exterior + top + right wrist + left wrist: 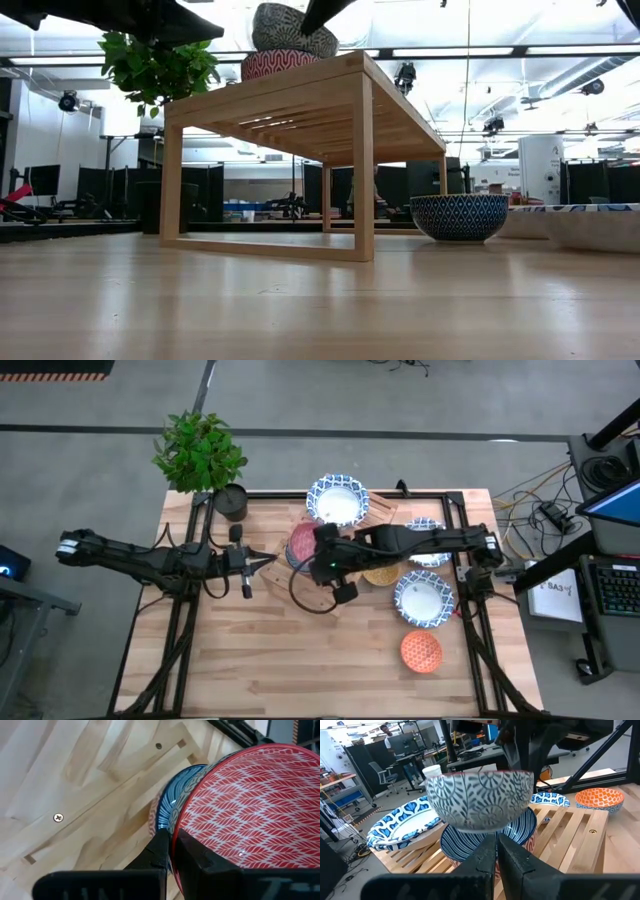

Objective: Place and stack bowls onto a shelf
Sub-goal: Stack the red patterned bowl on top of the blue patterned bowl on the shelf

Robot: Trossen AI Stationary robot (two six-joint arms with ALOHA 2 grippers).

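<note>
Grey floor [420,400] surrounds the table; ceiling strip lights [450,51] brighten an open workshop with desks.

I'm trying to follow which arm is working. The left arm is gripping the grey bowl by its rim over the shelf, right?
Not quite: it is the right arm. The right wrist view shows the right gripper pinching the rim of the grey bowl over the shelf. In the high view the left gripper is shut, empty, beside the shelf.
</note>
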